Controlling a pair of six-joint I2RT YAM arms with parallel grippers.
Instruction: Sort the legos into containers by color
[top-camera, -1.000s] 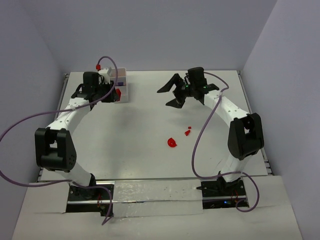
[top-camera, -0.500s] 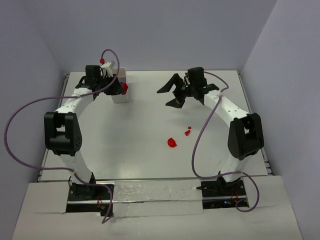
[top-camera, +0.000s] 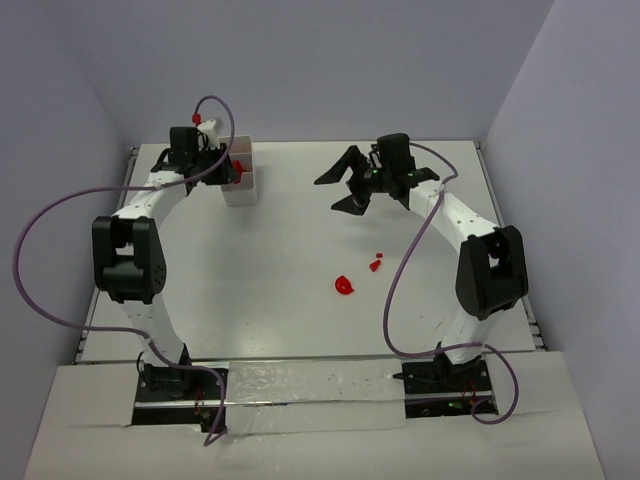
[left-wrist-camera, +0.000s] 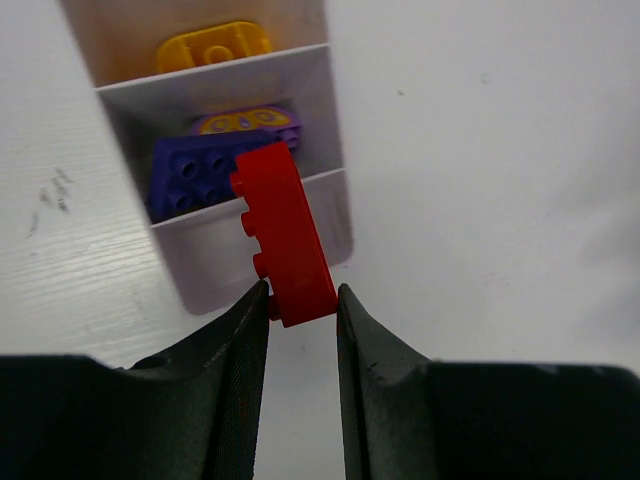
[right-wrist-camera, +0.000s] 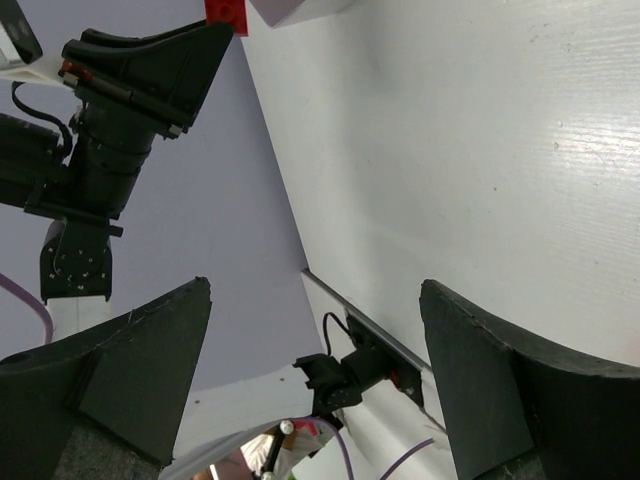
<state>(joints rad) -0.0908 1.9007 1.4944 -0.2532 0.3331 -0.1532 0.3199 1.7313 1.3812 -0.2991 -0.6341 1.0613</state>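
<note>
The white three-compartment tray (top-camera: 241, 186) stands at the back left. In the left wrist view its wall (left-wrist-camera: 215, 255) is close. A yellow lego (left-wrist-camera: 213, 45) lies in the far compartment and purple legos (left-wrist-camera: 195, 170) in the middle one. My left gripper (left-wrist-camera: 302, 295) is shut on a red brick (left-wrist-camera: 285, 235), which hangs over the nearest compartment; the top view shows this brick (top-camera: 238, 167) over the tray. Three red legos, a rounded one (top-camera: 344, 285), a small one and a tiny one (top-camera: 376, 264), lie mid-table. My right gripper (top-camera: 341, 186) hovers open with nothing between its fingers.
The right wrist view shows the right gripper (right-wrist-camera: 315, 290) open above bare table, with the left gripper (right-wrist-camera: 150, 60) and its red brick (right-wrist-camera: 226, 14) at the top. A purple cable (top-camera: 60, 215) loops off the left arm. Walls close the table at back and sides.
My left arm has folded back toward the tray and carried the red brick a little farther over it. The right arm and the loose red legos have not moved.
</note>
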